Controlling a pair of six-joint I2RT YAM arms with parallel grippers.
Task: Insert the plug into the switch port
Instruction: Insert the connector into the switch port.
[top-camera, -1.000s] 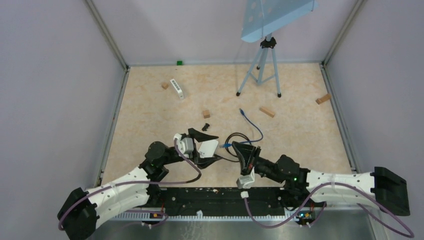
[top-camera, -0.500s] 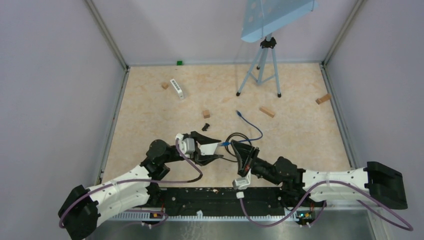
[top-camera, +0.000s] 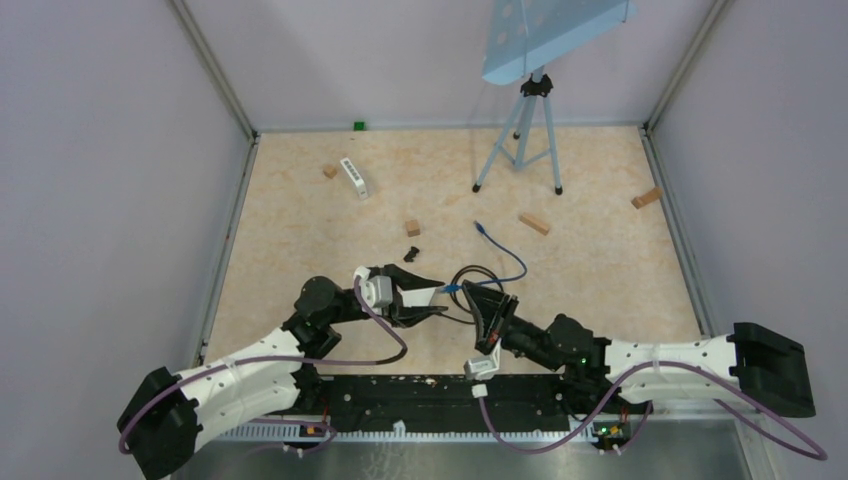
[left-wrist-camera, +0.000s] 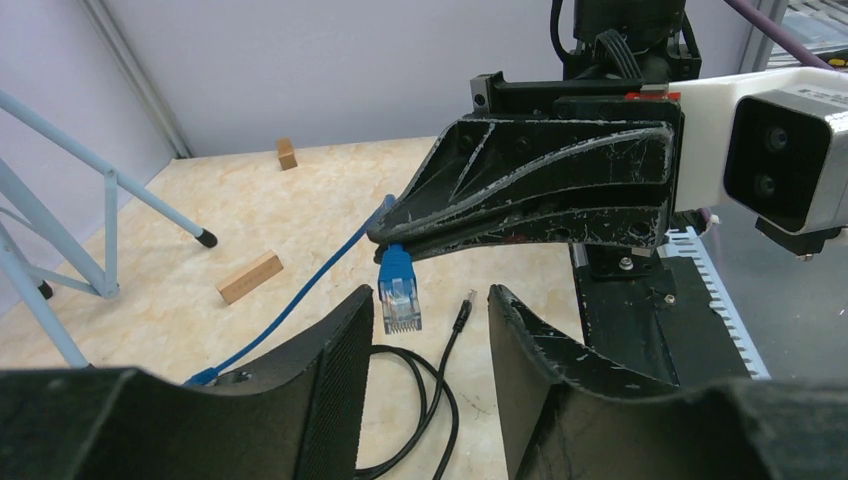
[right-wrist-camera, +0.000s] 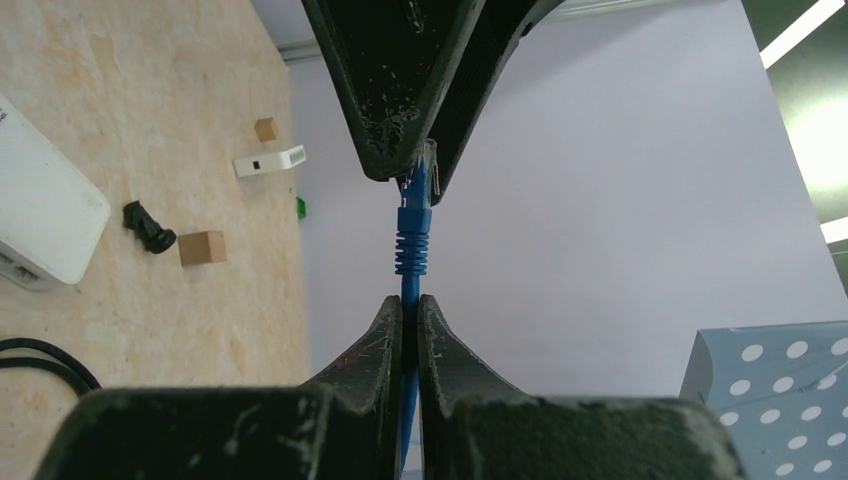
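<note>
My right gripper (right-wrist-camera: 410, 305) is shut on the blue cable just behind the blue plug (right-wrist-camera: 413, 225), which sticks out past its fingertips. In the left wrist view the plug (left-wrist-camera: 398, 290) hangs from the right gripper (left-wrist-camera: 385, 232), level with the tips of my left gripper (left-wrist-camera: 431, 291). That gripper stands open around it, with a gap on both sides. The white switch (right-wrist-camera: 45, 215) lies flat on the table. From above, the switch (top-camera: 420, 293) shows between the fingers of the left gripper (top-camera: 437, 295), and the plug (top-camera: 452, 288) is just to their right.
A black cable (top-camera: 470, 272) loops on the table under both grippers. The blue cable's far end (top-camera: 482, 228) trails behind. Wooden blocks (top-camera: 534, 223) (top-camera: 412, 228), a small black part (top-camera: 412, 252), a white device (top-camera: 354, 177) and a tripod (top-camera: 520, 140) stand farther back.
The left gripper's jaws have narrowed a good deal. The right gripper has turned slightly, keeping the plug at the left fingertips.
</note>
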